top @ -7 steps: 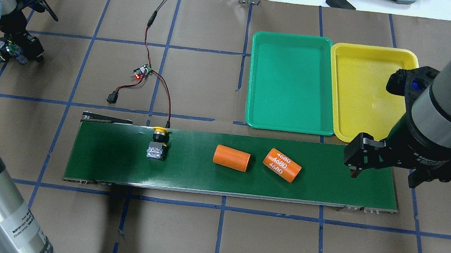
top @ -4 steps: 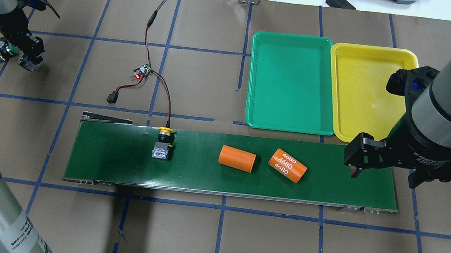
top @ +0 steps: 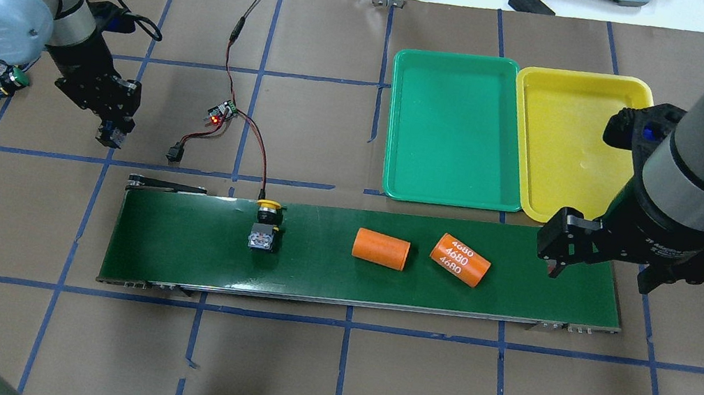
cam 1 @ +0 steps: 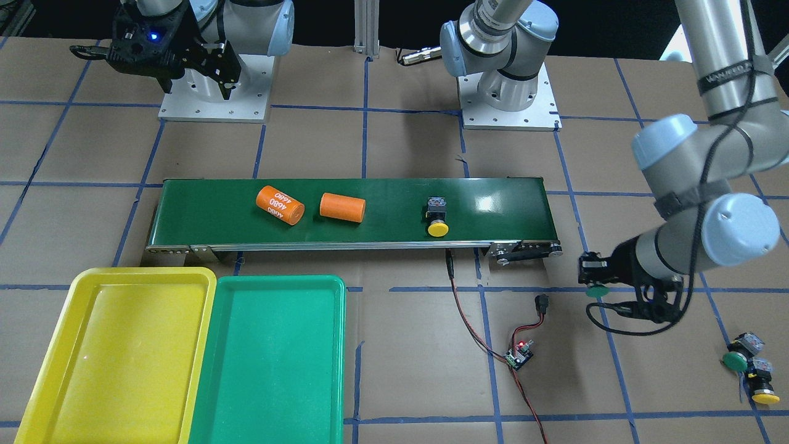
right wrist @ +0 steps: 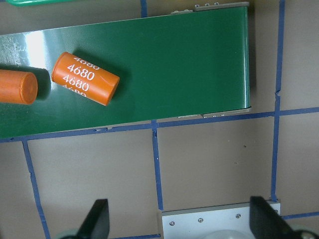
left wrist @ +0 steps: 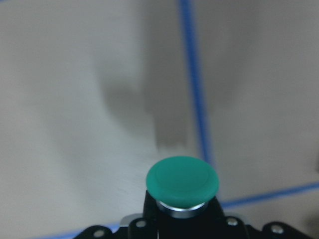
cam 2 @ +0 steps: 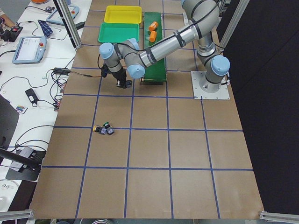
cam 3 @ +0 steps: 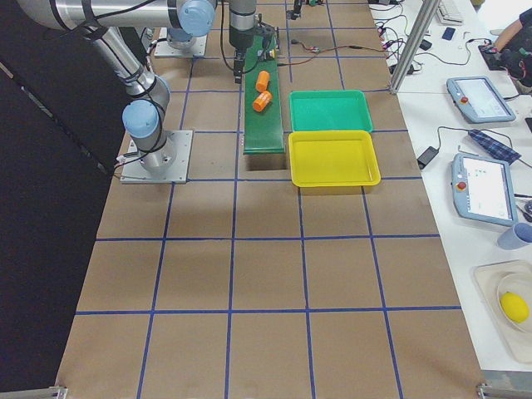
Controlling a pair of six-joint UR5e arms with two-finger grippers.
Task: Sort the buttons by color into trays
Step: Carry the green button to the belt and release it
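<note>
ok so in the left wrist view the green button (left wrist: 182,180) is being cut off by the bottom edge, only the cap and a sliver of body are being shown, and the table behind is being blurred. From overhead the loose buttons (top: 6,81) are being half hidden by the left arm, and the yellow tray (top: 567,133) is being partly covered by the right arm. The plain orange cylinder (right wrist: 17,88) is being clipped at the right wrist view's left edge.
</note>
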